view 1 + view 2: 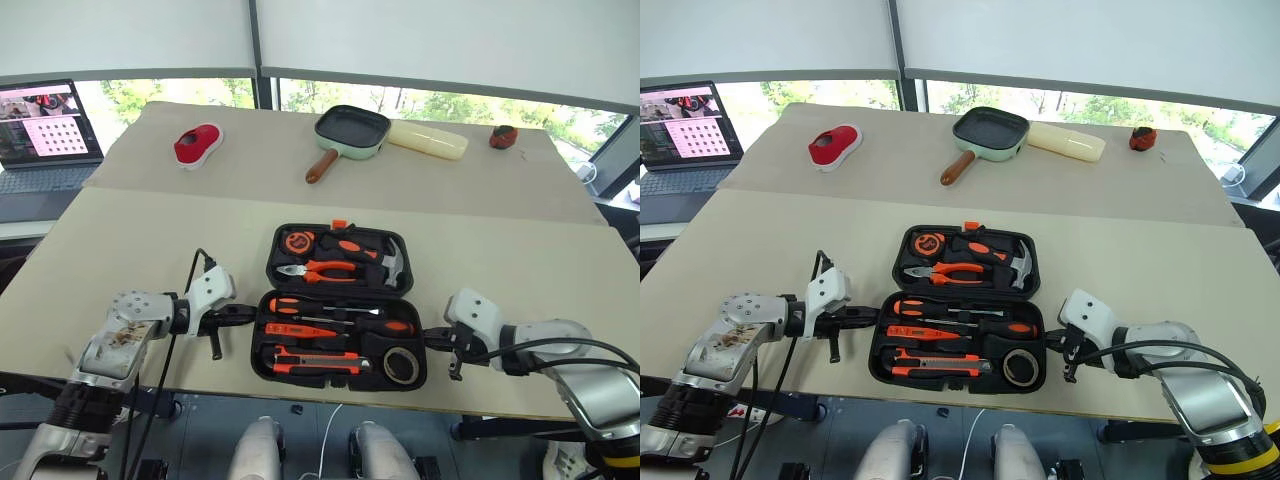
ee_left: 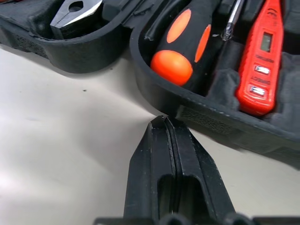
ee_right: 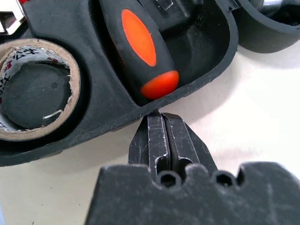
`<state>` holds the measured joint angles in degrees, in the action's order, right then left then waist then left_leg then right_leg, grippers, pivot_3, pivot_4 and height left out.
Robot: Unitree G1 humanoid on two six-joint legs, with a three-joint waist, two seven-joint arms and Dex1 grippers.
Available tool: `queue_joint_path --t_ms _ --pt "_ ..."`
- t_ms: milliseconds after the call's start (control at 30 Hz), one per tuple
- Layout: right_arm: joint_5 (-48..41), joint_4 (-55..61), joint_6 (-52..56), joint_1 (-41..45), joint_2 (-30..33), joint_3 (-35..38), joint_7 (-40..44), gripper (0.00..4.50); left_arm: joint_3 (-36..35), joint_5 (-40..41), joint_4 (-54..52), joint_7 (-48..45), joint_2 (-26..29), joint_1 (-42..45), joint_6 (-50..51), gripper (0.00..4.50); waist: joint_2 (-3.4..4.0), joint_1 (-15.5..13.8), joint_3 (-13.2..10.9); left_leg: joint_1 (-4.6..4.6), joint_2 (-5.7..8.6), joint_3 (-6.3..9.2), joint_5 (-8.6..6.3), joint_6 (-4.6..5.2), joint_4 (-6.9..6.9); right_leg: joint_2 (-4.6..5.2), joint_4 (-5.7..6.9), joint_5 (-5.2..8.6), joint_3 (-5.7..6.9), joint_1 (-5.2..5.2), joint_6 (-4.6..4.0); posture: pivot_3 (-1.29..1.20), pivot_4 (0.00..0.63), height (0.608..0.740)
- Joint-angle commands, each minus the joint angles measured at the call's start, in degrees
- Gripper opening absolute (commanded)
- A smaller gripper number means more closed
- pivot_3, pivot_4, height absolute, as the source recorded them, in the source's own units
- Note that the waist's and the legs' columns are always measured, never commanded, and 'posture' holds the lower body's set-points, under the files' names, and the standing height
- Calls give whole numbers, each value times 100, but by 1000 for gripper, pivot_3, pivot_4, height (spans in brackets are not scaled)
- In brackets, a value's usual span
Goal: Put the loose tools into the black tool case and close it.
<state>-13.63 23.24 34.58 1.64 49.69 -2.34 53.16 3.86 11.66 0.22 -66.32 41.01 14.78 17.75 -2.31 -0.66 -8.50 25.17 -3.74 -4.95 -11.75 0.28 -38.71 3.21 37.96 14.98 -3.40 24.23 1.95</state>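
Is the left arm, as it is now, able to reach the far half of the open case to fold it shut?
Probably yes: the left gripper, shut and empty, sits beside the black tool case, with only bare table toward the far half.

The black hinged plastic tool case [image 1: 340, 305] is seen grained and matt. Glossy orange-and-black plastic is shown on the screwdriver handle [image 2: 185, 44]. The greyish tape roll [image 3: 33, 89] appears papery; the beige counter [image 1: 150, 250] is rendered smooth, matt.

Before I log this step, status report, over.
Left claw and right claw shut, flanking the case. Case open, tools inside. Nothing blocking the lid.
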Motion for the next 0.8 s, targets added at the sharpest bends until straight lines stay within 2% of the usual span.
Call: queue_joint_path --t_ms 33,67,133,233,300,333,467,667,700,800 --pt "-163 -132 312 25 312 778 -67 574 -339 123 429 255 198 201 595 563 0 -1 0 0 2 0 0 0 -1 2 1 0 0 -1 0 0 150 740" --pt "-259 -230 426 98 330 911 -72 711 -444 241 487 291 224 306 856 685 0 3 0 -2 1 -1 0 0 -3 2 1 0 0 -2 0 0 150 740" --pt "-580 -497 907 455 241 1177 -164 1416 -677 548 684 442 188 696 1531 1422 -2 20 -1 -8 -3 0 3 -2 -4 -2 3 -1 0 -5 -1 0 150 740" --pt "-1074 -897 1881 1363 -159 1389 -517 2452 -943 1127 1038 830 -22 1625 3321 2478 -11 71 -7 -14 -9 8 11 -1 -5 -14 9 -4 -1 -5 -7 0 150 740" --pt "-1205 -1158 2449 1942 -493 1419 -896 3174 -1045 1313 1272 1152 -217 2155 4163 3137 -12 95 -7 -15 -8 12 13 0 -5 -16 10 -6 -1 -8 -7 0 150 740" --pt "-1274 -1330 2811 2271 -729 1460 -1140 3415 -1127 1361 1431 1392 -365 2441 4583 3144 -12 104 -7 -14 -7 13 14 0 -6 -16 10 -7 -1 -6 -6 0 150 740" --pt "-1475 -1939 3864 3250 -1628 1632 -1864 3415 -1351 1355 1840 2320 -958 3207 5520 3144 -12 135 -7 -3 2 17 13 1 0 -12 9 -7 -2 1 -4 0 150 740" --pt "-1335 -2385 4069 3576 -2160 1456 -2387 3415 -1247 1295 1832 2828 -1355 3131 5411 3144 -11 137 -7 6 5 17 12 1 14 -7 6 -8 -1 11 -4 0 150 740" --pt "-1334 -2396 4065 3568 -2182 1418 -2421 3170 -1324 1369 1811 2877 -1416 3109 5495 3144 -11 137 -7 7 6 16 12 1 16 -6 6 -8 -1 12 -4 0 150 740" --pt "-1349 -2429 4025 3530 -2233 1398 -2507 2347 -1218 1392 1604 2924 -1399 2953 5538 2425 -11 146 -7 7 12 14 12 1 22 1 6 -8 -1 14 -4 0 150 740"
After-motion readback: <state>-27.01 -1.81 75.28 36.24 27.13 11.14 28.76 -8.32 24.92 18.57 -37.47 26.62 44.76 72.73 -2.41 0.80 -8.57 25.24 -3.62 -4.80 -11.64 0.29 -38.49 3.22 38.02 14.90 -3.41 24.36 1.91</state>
